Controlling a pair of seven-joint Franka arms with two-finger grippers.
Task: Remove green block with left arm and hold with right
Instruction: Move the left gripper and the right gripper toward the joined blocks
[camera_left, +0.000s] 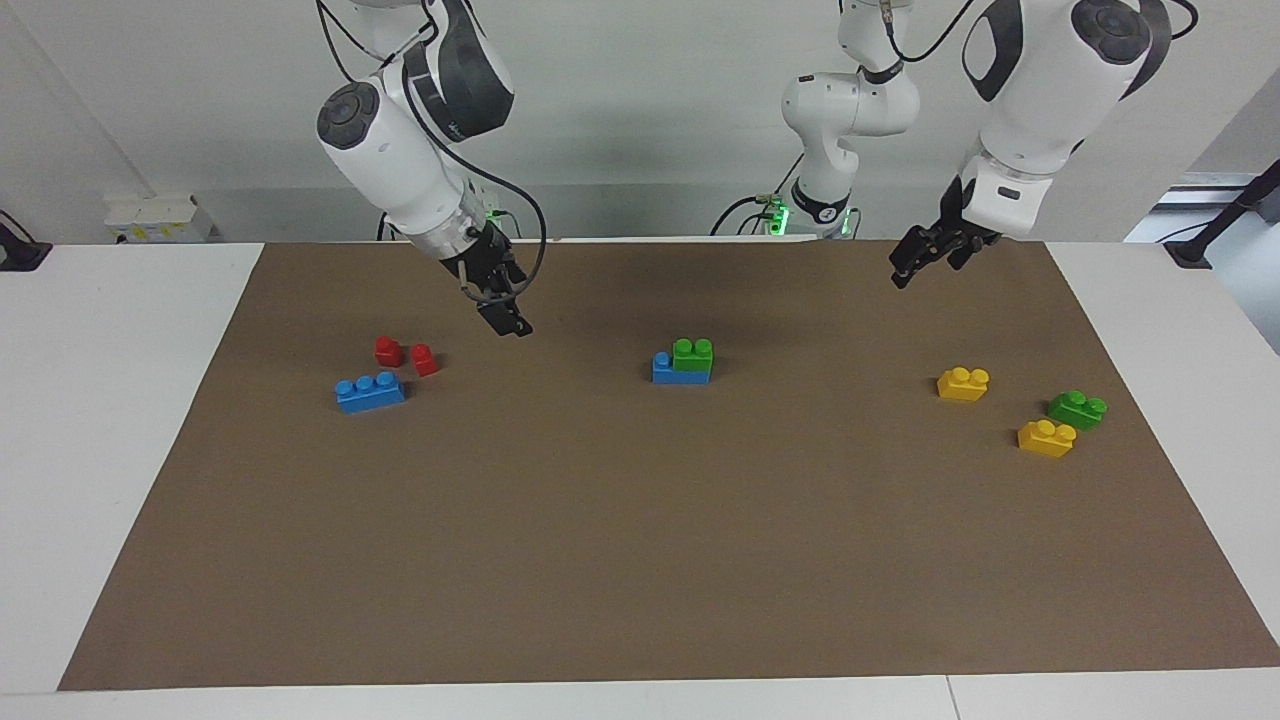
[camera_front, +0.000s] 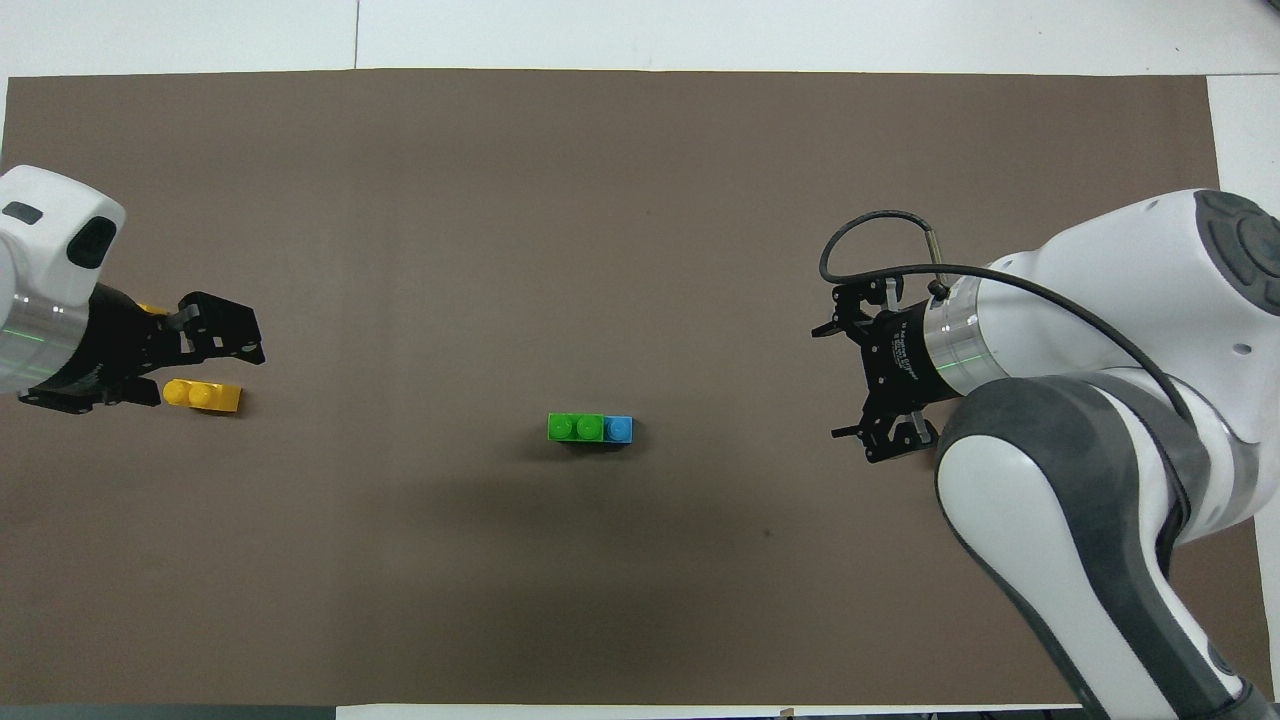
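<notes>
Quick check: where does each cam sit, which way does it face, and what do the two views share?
Facing view: high, across the table, looking at both robots; arms cut off by the top edge, left pincer and right pincer both show.
Overhead view: high above the robots' end, looking steeply down and forward; only forearms and pincers enter from the sides.
Shared: brown mat, small bright green plastic two-stud brick stacked on a longer blue plastic brick at mid-mat, one yellow plastic two-stud brick. The views are half a turn apart.

text: none legible | labels: none legible | numbers: none legible | signs: none
</notes>
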